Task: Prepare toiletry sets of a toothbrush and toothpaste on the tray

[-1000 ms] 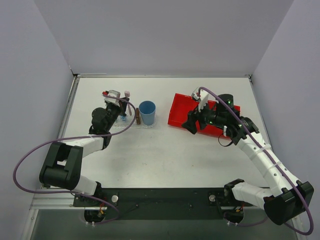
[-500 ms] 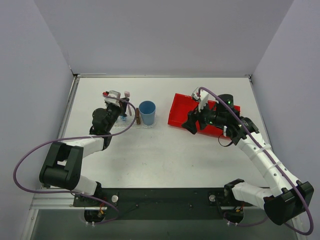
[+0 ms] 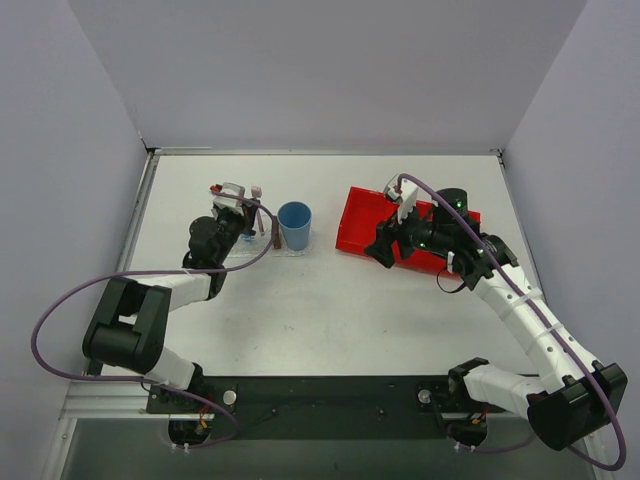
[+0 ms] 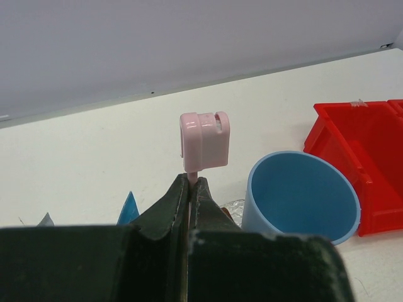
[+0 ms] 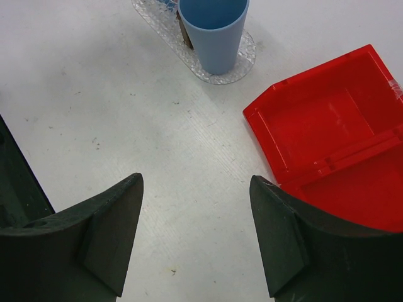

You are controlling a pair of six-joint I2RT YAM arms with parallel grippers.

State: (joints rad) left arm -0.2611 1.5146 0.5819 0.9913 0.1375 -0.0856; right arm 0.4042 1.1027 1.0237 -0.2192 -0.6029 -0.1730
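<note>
My left gripper (image 4: pixel 193 180) is shut on the thin stem of the pinkish-white toothbrush (image 4: pixel 204 141), whose head stands upright above the fingertips. In the top view this gripper (image 3: pixel 247 207) hovers over the left part of the clear bumpy tray (image 3: pixel 262 250), just left of the blue cup (image 3: pixel 294 225). A bright blue toothpaste (image 4: pixel 130 208) tip shows below the fingers, on the left. My right gripper (image 5: pixel 195 182) hangs open over bare table at the red bin's (image 5: pixel 327 132) left edge, holding nothing.
The blue cup (image 5: pixel 214 31) stands on the tray's (image 5: pixel 247 58) right end beside a small brown block (image 5: pixel 184 36). The red two-compartment bin (image 3: pixel 358 220) sits at the back right, partly under the right arm. Walls close the table on three sides.
My left gripper has shifted slightly down, with the toothbrush still in it. The right arm has not moved.
</note>
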